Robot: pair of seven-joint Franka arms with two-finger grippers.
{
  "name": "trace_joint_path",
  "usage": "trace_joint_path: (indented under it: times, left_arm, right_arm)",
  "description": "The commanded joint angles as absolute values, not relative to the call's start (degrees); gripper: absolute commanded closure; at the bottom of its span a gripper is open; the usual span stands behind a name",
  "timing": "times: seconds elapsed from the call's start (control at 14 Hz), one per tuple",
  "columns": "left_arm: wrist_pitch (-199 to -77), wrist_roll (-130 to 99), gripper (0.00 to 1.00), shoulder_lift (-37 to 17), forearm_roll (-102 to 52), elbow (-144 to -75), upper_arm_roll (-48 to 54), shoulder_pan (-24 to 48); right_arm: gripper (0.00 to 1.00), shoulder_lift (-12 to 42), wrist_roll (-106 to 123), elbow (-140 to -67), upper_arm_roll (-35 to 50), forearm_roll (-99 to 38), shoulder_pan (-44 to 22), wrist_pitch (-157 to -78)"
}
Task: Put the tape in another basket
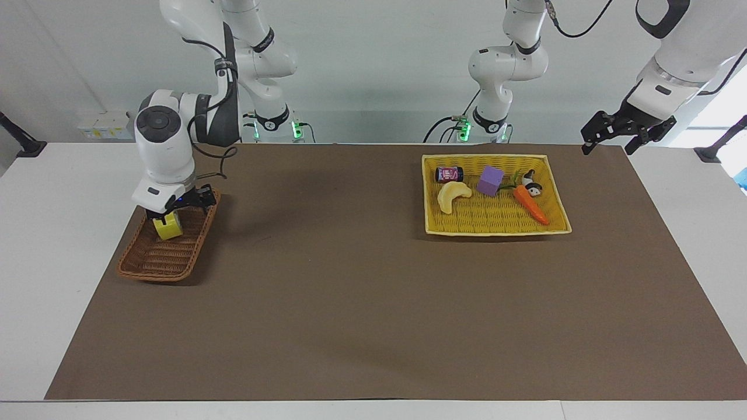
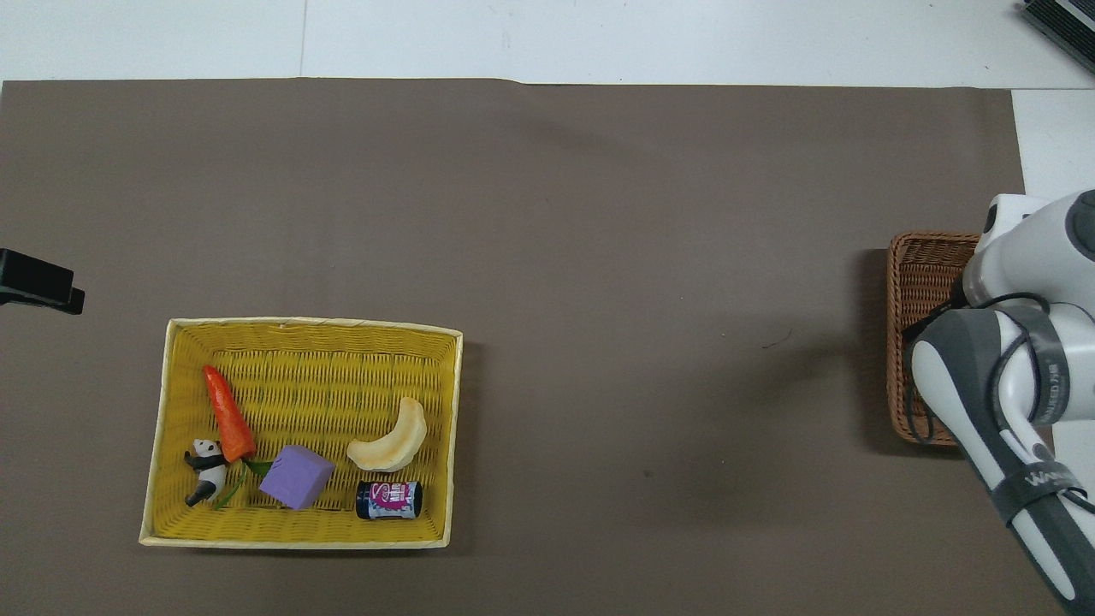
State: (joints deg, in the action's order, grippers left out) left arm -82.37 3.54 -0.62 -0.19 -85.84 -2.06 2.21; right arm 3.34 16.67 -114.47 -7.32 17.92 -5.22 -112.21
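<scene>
Tape (image 1: 168,228) is clamped in right gripper (image 1: 166,224), hanging over the robot-side end of the brown wicker basket (image 1: 169,256) at the right arm's end of the table; can't tell whether it touches the weave. In the overhead view the right arm covers it entirely. Left gripper (image 1: 627,129) waits, fingers spread, over the table edge at the left arm's end, near the yellow tray basket (image 1: 548,228) holding the carrot (image 1: 531,205), purple block (image 1: 490,180), can (image 1: 449,174), cream crescent (image 1: 453,196) and panda figure (image 1: 531,181). Handling, my read: roll is light and stiff, won't crush, but the outer film is slick and it's round, so it'll roll if dropped on edge. Best hold is across the flat side faces or one finger through the core, pinching the wall. Set it down flat.
</scene>
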Motion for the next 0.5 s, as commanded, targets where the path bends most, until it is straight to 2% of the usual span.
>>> trace_joint_path:
  times: [0.0, 0.14, 0.43]
  left_arm:
    - [-80.77, 3.69, 0.0, -0.35, 0.88, -84.99, -4.04, 5.01]
    - [-81.21, 3.43, 0.0, -0.35, 0.44, -84.9, -3.6, 4.83]
    - [-81.12, 3.6, 0.0, -0.35, 0.44, -84.99, -4.04, 4.04]
  right_arm:
    - [0.0, -1.39, 9.6, -114.7, -7.29, 13.92, -7.55, -108.72]
    - [0.0, -3.16, 4.34, -114.35, -7.29, 10.65, -9.57, -108.2]
    - [0.0, -0.27, -4.21, -103.91, -7.29, 0.72, -9.5, -102.23]
